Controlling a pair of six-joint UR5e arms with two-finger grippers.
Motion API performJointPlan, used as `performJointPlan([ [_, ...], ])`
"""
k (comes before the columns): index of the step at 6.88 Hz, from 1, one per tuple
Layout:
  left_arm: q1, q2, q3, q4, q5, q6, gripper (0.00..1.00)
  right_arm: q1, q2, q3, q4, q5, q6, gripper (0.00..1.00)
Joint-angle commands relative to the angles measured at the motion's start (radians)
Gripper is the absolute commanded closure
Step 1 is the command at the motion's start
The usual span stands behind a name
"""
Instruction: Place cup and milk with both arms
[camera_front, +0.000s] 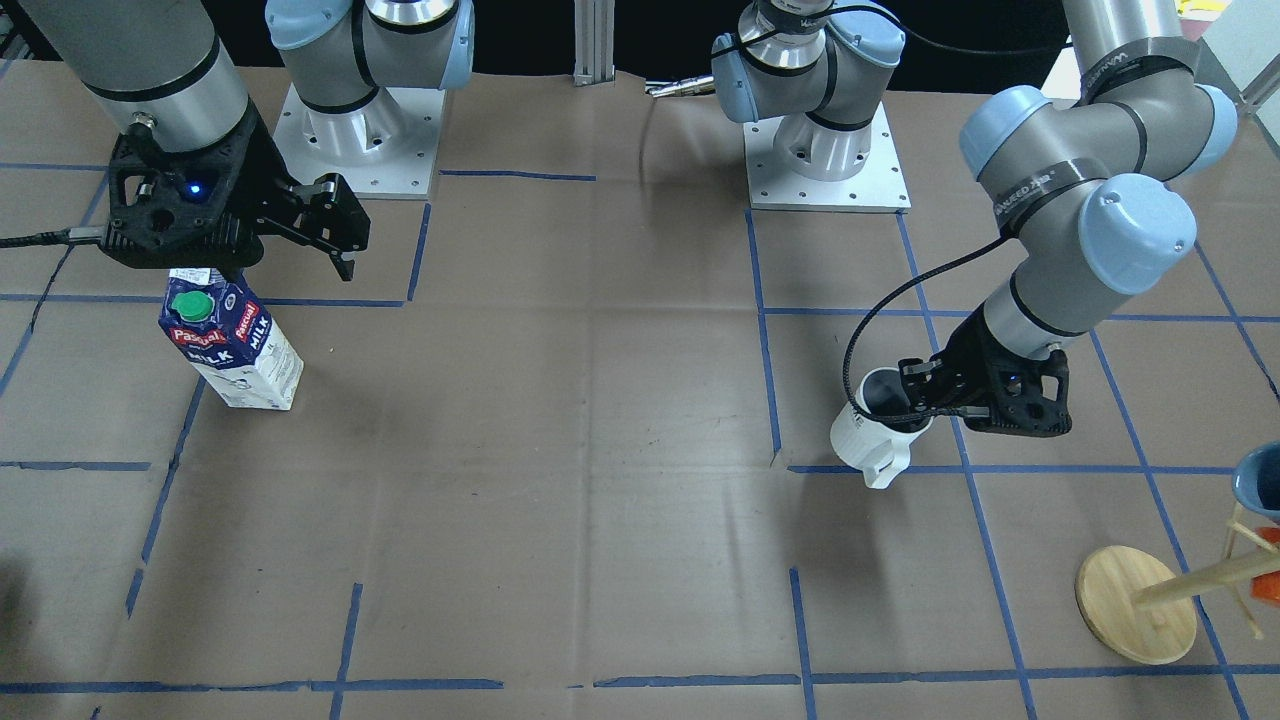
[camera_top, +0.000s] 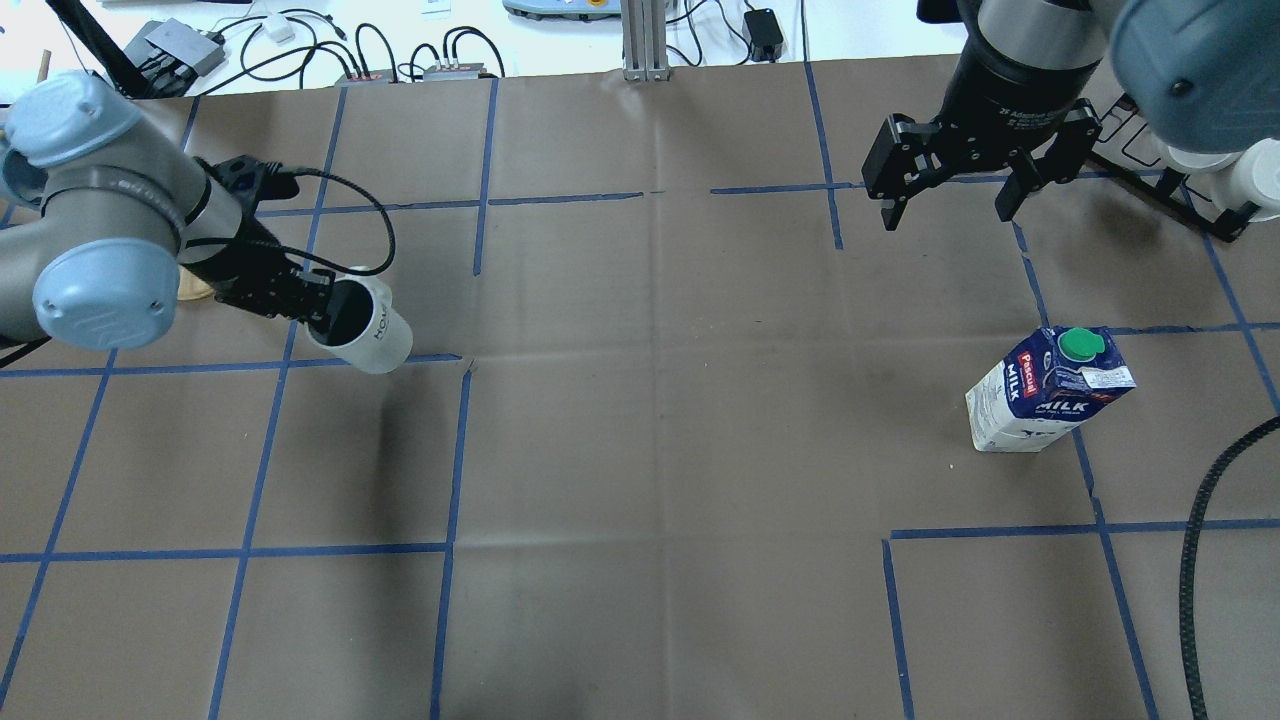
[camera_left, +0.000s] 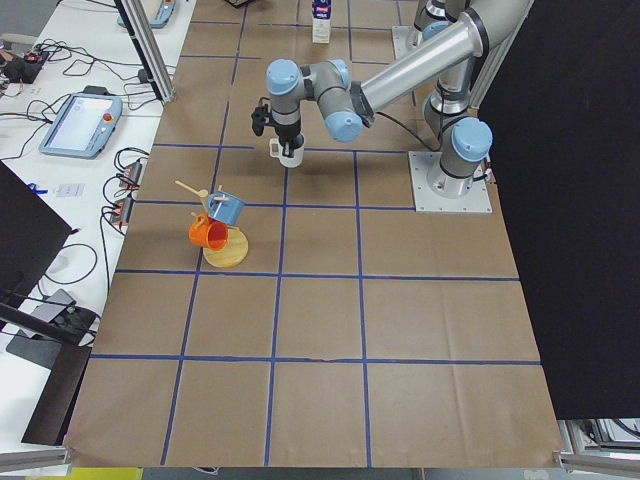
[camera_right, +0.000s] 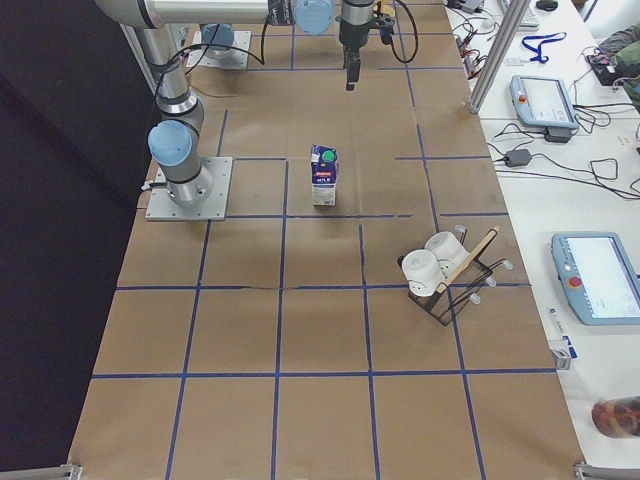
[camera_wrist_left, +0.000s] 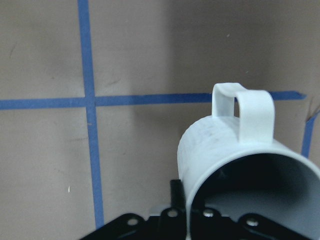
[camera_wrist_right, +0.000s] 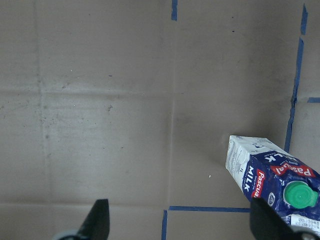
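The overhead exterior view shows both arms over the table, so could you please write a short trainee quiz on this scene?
1. True or false: the right gripper is shut on the blue and white gable-top milk carton.
2. The left gripper holds the white ceramic mug by: A its handle; B its rim; C its base.
3. Fill in: the carton's round screw cap is coloured ____.
Key: 1 false, it is open and apart from the carton; 2 B; 3 green.

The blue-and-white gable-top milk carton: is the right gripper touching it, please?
Apart. The overhead view shows brown paper between the open right gripper and the blue-and-white milk carton.
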Motion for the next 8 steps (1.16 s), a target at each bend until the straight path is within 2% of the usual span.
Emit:
performJointPlan([
  [1, -0.172, -0.132, 0.233, -0.109, 0.002, -0.1, 1.0, -0.001, 0.0, 0.0, 0.0, 0.0, -0.002, 0.0],
  [3, -0.281, -0.289, 0.392, -0.139, 0.003, -0.101, 0.99, 0.0, 0.0, 0.0, 0.0, 0.0, -0.002, 0.0],
  [5, -0.323, -0.418, 0.533, -0.138, 0.0, -0.101, 0.99, -0.002, 0.0, 0.0, 0.0, 0.0, -0.003, 0.0],
  [8, -0.391, -0.52, 0.666, -0.142, 0.005, -0.117, 0.99, -0.002, 0.0, 0.0, 0.0, 0.0, -0.005, 0.0],
])
